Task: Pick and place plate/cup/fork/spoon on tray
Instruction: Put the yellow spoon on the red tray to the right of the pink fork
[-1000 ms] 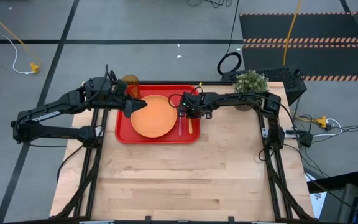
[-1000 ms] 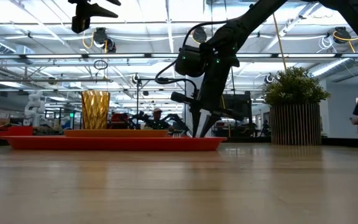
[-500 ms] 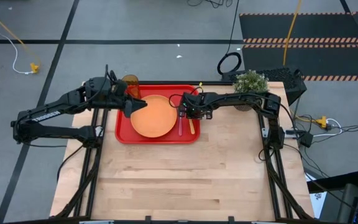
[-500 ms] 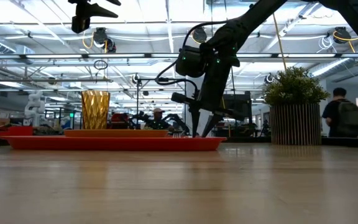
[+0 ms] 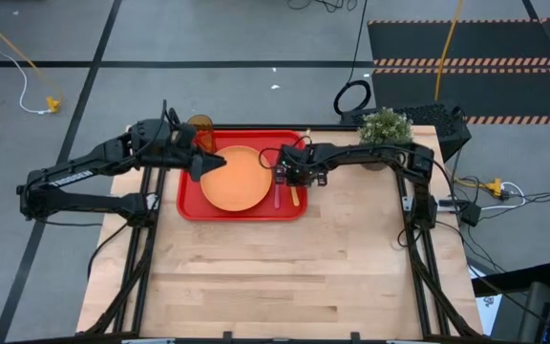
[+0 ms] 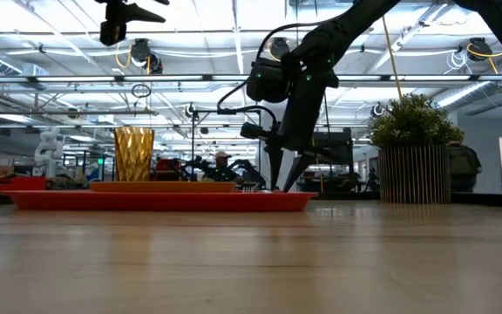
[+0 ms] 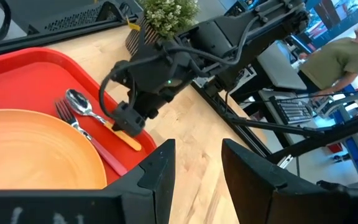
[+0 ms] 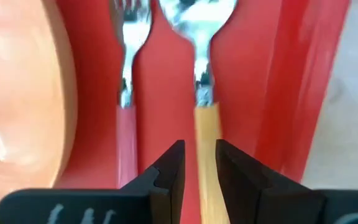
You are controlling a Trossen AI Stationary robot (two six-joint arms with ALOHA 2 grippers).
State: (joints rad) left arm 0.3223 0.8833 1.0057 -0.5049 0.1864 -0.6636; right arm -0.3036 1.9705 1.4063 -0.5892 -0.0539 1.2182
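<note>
The red tray [image 5: 191, 204] lies at the table's far middle. On it the orange plate [image 5: 232, 180] lies flat, and the amber cup [image 5: 200, 127] stands upright at its far left corner. The pink-handled fork [image 5: 277, 194] and the orange-handled spoon [image 5: 293, 195] lie side by side on the tray's right strip, also in the right wrist view, fork [image 8: 124, 56] and spoon [image 8: 199, 37]. My right gripper [image 5: 289, 175] points down just over the spoon's handle [image 8: 205, 143], slightly open, a finger on either side. My left gripper [image 5: 216, 162] hovers open and empty over the plate's left part.
A potted green plant [image 5: 385, 129] stands on the table's far right, just behind my right arm. Bare wood table [image 5: 275, 277] stretches from the tray to the near edge. The tray's right rim [image 8: 303, 93] runs close beside the spoon.
My right gripper has gone up a little from the spoon's handle. The spoon and fork stay flat on the tray.
</note>
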